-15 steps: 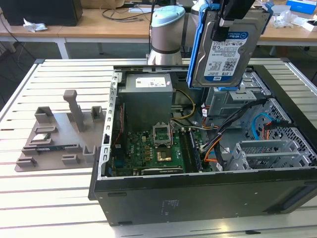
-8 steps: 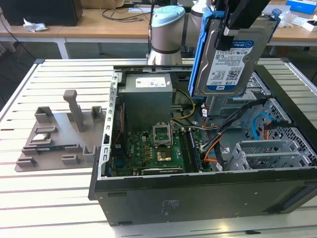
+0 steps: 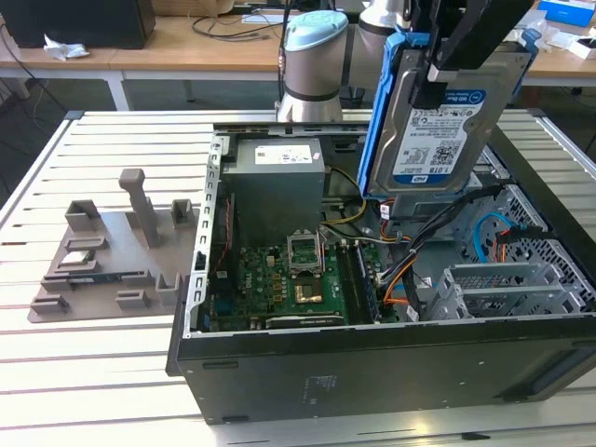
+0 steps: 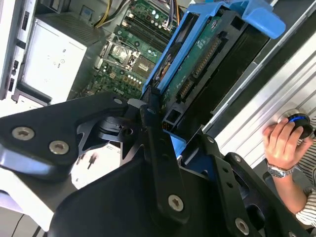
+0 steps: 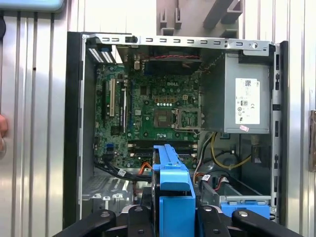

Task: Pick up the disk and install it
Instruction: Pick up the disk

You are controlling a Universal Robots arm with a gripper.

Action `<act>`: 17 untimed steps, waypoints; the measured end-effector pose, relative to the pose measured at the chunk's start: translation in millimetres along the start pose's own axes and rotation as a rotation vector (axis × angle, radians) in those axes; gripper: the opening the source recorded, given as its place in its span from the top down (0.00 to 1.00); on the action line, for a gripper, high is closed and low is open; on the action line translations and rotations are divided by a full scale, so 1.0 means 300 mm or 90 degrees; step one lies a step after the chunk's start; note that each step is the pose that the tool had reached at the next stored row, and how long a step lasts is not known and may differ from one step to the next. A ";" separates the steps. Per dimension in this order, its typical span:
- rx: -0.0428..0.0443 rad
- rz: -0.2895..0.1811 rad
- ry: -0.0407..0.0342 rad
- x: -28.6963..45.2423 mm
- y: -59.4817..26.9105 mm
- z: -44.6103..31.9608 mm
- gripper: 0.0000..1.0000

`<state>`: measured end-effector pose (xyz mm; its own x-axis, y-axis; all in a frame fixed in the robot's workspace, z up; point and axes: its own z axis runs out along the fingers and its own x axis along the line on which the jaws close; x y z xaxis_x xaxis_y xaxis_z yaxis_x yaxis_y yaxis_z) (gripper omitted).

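The disk, a silver hard drive with a white-and-blue label in a blue plastic bracket, hangs upright above the far right part of the open computer case. My black gripper is shut on its upper edge. In the second wrist view the disk shows its green circuit side and blue frame, clamped between the gripper fingers. In the first wrist view the blue bracket of the disk sits between the fingers of the gripper, over the case's drive bay side.
Inside the case lie a green motherboard, a grey power supply box and loose cables. A grey fixture plate stands at the exterior view's left. A person's hand holds a round blue-and-black object beside the case.
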<state>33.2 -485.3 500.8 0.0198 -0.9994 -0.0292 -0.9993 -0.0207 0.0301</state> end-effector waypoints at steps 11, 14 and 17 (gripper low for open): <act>0.0000 0.000 0.0000 0.056 0.001 0.008 0.63; -0.0001 0.000 0.0001 0.079 0.001 0.011 0.63; -0.0001 0.000 0.0000 0.093 0.002 0.013 0.63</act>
<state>33.2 -513.1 496.2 0.0197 -0.9994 -0.0291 -0.9993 -0.0206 0.0302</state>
